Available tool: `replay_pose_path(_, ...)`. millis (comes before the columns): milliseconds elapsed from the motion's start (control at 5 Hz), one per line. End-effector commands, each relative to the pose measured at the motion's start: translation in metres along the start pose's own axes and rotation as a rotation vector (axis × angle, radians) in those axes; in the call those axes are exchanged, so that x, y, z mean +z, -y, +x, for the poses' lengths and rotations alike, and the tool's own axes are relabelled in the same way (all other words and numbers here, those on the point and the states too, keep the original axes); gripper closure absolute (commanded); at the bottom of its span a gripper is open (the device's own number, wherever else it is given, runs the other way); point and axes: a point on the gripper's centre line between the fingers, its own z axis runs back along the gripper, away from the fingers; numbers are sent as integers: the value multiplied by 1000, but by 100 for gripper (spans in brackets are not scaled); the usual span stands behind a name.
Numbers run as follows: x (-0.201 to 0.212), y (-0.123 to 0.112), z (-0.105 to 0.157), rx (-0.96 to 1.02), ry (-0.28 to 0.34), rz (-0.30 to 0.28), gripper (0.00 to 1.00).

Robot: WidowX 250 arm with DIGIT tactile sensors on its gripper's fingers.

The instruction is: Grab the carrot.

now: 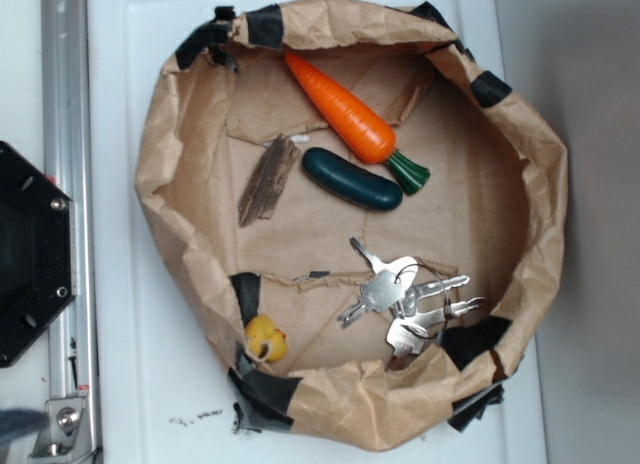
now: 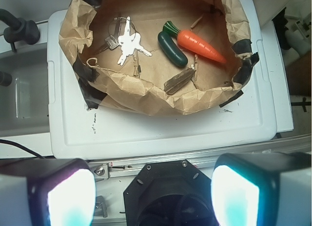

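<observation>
Inside the paper basin (image 2: pixel 146 97), the carrot (image 2: pixel 200 46) lies well beyond the wide-open, empty gripper (image 2: pixel 151 187).

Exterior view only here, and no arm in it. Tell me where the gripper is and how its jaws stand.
Observer: In the wrist view the gripper is open. Its two fingers sit wide apart with nothing held between them.
Operator: Now place it relative to the bag.
Observer: It hangs over the black robot base, short of the paper bag. The bag's near rim lies between it and the carrot, which rests deeper inside beside the green cucumber toy.
</observation>
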Motion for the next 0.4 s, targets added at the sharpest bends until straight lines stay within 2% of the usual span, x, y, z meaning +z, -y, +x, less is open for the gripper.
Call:
replay_pose_path(0,0,0,0,0,0,0,0)
replay_pose_path(200,-55,-28,45,-154,-194,75,0)
